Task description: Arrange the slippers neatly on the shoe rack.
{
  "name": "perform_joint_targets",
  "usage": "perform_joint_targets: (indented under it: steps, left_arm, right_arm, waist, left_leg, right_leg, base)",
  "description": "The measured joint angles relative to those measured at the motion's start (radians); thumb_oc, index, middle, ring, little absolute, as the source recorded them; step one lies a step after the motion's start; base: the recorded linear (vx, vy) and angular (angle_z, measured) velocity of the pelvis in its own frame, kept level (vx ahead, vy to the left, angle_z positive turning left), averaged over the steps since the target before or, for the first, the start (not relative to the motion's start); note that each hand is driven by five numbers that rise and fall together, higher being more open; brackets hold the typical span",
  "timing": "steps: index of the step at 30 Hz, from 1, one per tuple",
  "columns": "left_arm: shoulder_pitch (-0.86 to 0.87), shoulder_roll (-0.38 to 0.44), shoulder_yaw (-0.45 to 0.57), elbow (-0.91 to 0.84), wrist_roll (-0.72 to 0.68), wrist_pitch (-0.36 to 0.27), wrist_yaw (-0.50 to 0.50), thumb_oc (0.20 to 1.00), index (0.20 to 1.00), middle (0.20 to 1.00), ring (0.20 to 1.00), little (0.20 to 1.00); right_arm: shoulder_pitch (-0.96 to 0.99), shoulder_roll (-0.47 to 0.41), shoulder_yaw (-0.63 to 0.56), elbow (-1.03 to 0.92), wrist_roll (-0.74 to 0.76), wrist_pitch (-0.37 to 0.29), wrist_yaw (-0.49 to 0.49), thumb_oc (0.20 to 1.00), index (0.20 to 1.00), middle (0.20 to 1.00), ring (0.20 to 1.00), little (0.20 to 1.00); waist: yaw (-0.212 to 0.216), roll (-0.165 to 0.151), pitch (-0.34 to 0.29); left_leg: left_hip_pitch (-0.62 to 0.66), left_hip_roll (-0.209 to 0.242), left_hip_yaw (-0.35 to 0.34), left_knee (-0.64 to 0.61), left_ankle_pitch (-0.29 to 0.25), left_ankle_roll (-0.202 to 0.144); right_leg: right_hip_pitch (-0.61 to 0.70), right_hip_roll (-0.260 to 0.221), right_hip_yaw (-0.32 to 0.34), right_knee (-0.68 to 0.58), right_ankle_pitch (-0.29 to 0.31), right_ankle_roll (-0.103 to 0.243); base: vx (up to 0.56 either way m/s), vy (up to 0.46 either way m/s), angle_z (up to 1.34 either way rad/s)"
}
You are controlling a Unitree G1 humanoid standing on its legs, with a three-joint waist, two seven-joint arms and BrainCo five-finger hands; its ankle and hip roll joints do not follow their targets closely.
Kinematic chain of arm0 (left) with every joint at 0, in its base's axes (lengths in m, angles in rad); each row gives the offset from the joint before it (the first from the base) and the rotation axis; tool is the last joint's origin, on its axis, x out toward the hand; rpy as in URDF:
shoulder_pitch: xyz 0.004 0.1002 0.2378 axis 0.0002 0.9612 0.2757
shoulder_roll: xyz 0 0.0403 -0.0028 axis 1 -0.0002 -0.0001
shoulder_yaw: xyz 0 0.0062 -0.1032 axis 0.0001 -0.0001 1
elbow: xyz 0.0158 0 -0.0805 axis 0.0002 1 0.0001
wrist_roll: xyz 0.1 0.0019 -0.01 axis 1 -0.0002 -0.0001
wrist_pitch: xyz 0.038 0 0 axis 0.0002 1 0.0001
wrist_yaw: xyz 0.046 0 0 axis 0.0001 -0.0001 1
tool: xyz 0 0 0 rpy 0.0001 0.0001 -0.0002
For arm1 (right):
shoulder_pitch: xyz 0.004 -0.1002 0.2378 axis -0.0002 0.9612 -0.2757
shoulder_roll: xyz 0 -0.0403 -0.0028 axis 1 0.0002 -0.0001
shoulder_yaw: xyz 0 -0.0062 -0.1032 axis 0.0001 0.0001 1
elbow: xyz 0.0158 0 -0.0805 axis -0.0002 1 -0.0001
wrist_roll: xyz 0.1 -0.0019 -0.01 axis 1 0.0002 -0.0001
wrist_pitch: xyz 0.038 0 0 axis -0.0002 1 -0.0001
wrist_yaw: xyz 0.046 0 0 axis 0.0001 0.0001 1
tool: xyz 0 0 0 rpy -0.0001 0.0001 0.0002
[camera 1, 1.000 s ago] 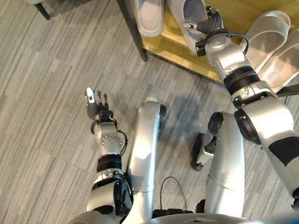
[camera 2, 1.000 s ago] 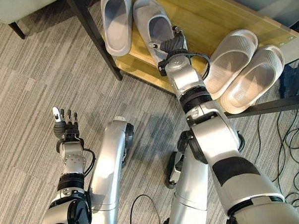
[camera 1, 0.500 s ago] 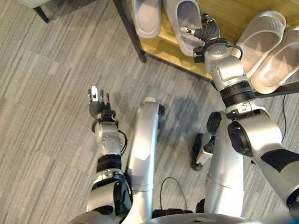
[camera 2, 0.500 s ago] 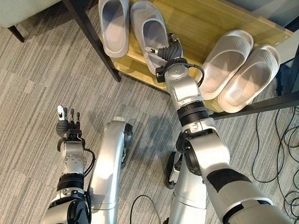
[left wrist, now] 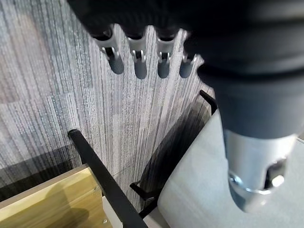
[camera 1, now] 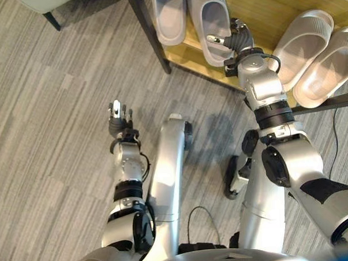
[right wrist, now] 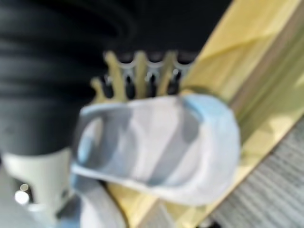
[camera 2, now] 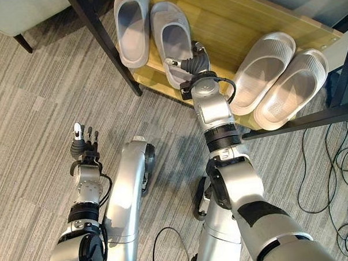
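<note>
Right robot hand: at the heel end of a grey slipper on the wooden shoe rack. Fingers along the long side, thumb on the near side; judged open, not closed on the slipper. The right wrist view shows the fingers along the long side of the slipper and the thumb below it.

Left robot hand: over the carpet, well apart from the rack, fingers straight, holding nothing.

Grey slipper, at the right hand: on the rack's left part, toe pointing away from the robot, heel at the front edge, tilted slightly toward its mate.

Second grey slipper: just beside the first, on its left, next to the black rack post.

Pale pair of slippers: right part of the rack, side by side, angled, heels near or over the front edge.

Risks, as judged:
- Heel sits at the edge; a pull toward the robot could drag the slipper off onto the carpet.
- A sideways push could knock it into its mate and spoil that one's line.
- A grip on the soft rim only may slip or flex when turned.
</note>
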Motion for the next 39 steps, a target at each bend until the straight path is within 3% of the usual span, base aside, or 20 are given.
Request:
perform_joint_targets:
  steps: [14,39]
  left_arm:
    - [0.010,-0.041,-0.005,0.013,0.037,0.017,-0.007,1.000,1.000,1.000,1.000,1.000]
    - [0.003,-0.041,-0.019,0.043,0.078,0.022,-0.009,1.000,1.000,1.000,1.000,1.000]
  right_arm:
    - [0.024,0.013,-0.004,-0.031,-0.020,0.007,0.018,1.000,1.000,1.000,1.000,1.000]
    - [0.039,0.074,-0.018,-0.031,0.012,-0.015,-0.012,1.000,1.000,1.000,1.000,1.000]
  waist:
    - [0.011,0.034,-0.004]
    - [0.017,0.039,-0.005]
  left_leg:
    - [0.003,0.000,-0.001,0.001,0.000,0.000]
    - [0.003,-0.001,-0.003,0.010,0.000,0.000]
  right_leg:
    - [0.001,0.000,0.000,0.006,-0.002,-0.005]
    - [0.003,-0.001,-0.002,0.020,-0.004,-0.008]
  base:
    - [0.00,0.000,0.00]
    - [0.00,0.000,0.00]
